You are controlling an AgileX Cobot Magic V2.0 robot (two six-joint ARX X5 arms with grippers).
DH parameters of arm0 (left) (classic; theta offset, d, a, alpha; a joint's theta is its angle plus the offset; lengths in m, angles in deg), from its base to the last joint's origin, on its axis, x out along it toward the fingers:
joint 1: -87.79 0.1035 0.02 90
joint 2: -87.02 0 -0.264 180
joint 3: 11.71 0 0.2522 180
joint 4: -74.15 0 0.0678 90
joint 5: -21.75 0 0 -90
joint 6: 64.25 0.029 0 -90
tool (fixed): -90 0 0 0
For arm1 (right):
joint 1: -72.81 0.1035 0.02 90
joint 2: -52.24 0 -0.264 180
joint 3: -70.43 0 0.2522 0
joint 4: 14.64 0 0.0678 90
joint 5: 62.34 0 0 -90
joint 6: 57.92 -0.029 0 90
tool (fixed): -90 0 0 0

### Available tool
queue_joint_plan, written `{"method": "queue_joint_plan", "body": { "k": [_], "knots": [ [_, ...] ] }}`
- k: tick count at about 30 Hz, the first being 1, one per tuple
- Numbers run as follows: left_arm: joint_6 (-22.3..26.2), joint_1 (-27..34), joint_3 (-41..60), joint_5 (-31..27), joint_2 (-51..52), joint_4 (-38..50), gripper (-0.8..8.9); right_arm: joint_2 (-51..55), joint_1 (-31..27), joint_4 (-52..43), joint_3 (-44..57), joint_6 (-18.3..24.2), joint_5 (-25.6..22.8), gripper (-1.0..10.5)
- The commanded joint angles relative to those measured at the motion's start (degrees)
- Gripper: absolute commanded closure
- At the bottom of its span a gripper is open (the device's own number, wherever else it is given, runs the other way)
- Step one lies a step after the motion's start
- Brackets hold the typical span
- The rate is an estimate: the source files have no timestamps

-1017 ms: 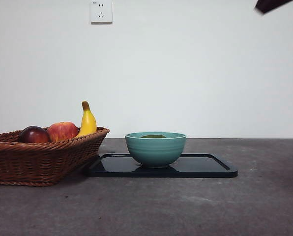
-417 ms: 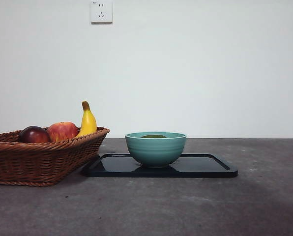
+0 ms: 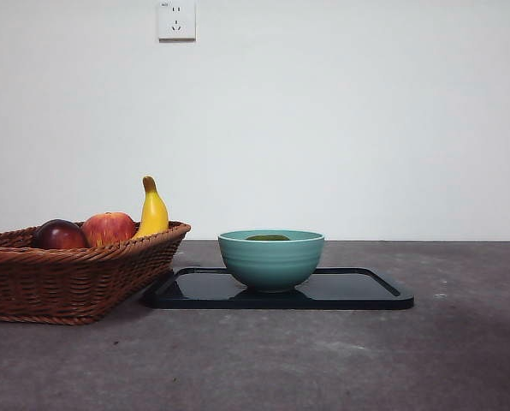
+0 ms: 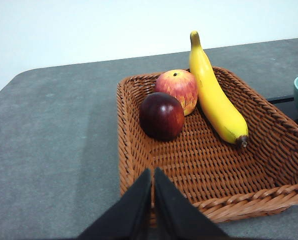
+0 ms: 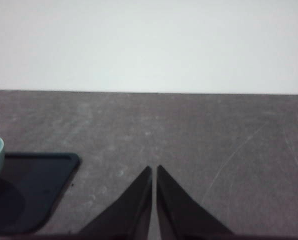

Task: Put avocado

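With the avocado [image 3: 268, 237] resting in the bowl [image 3: 270, 261], nothing needs holding: left gripper [image 4: 152, 172] closed above the basket's [image 4: 139, 165] six o'clock rim, right gripper [image 5: 154, 170] closed, empty.

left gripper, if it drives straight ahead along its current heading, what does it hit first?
Probably the dark red-purple fruit. The shut left gripper sits over the wicker basket near rim, pointing across its floor at that fruit, with the red apple just behind. If angled downward, the basket floor comes first.
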Motion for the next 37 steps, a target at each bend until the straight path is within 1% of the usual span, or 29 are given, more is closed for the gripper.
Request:
{"method": "queue_joint_plan", "body": {
  "k": [1, 5, 9, 17, 37],
  "knots": [
    [0.04, 0.15, 1.20, -0.13, 0.13, -0.48, 8.05, 0.81, -0.09, 1.42, 0.31, 0.02, -0.09, 9.4],
    [0.02, 0.15, 1.20, -0.13, 0.11, -0.48, 8.05, 0.87, -0.09, 4.33, 0.31, 0.22, -0.13, 9.4],
    [0.02, 0.15, 1.20, -0.13, 0.11, -0.48, 8.05, 0.87, -0.09, 9.73, 0.31, 0.22, -0.20, 9.4],
    [0.04, 0.15, 1.20, -0.13, 0.11, -0.48, 8.05, 0.87, -0.02, 8.26, 0.31, 0.04, -0.02, 9.4],
    [0.02, 0.15, 1.20, -0.13, 0.11, -0.48, 8.05, 0.87, -0.02, 8.22, 0.31, 0.04, -0.02, 9.4]
  ]
}}
